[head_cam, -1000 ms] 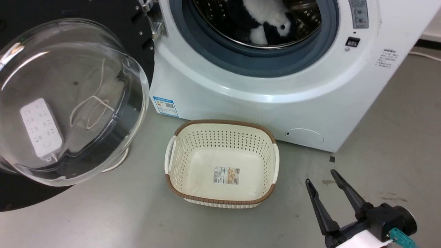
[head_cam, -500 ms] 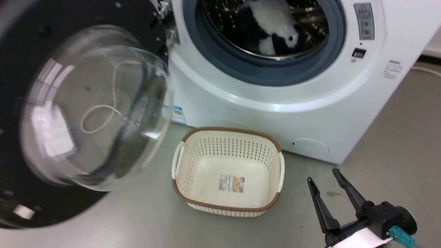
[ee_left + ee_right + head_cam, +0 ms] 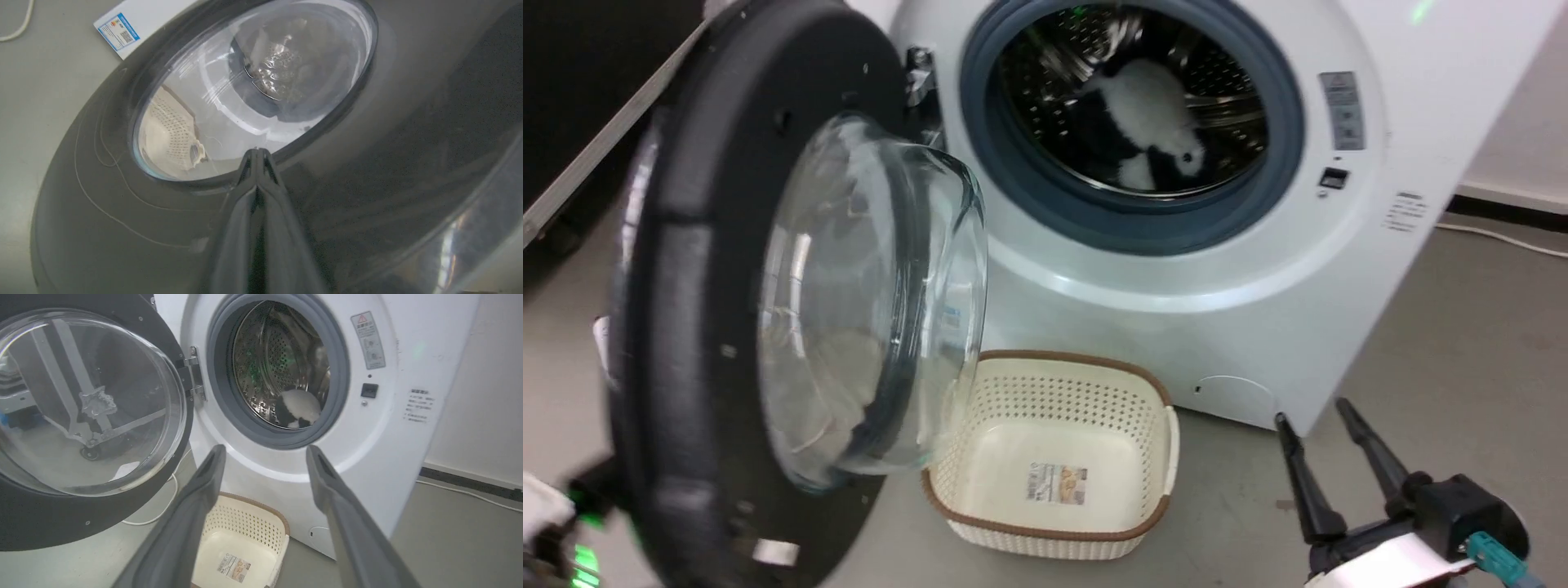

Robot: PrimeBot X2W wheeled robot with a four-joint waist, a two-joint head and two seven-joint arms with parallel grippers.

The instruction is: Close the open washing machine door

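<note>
The floor [image 3: 1462,343] is smooth, plain grey. A white washing machine [image 3: 1176,327] stands on it. Close in front of the machine sits a cream plastic basket [image 3: 1045,392], upright, with punched walls and a brown rim; a paper label [image 3: 1058,483] is stuck to its bottom. A thin white cable [image 3: 1503,238] runs along the floor right of the machine, near the wall. A white cord [image 3: 163,513] curves over the floor at its left.
</note>
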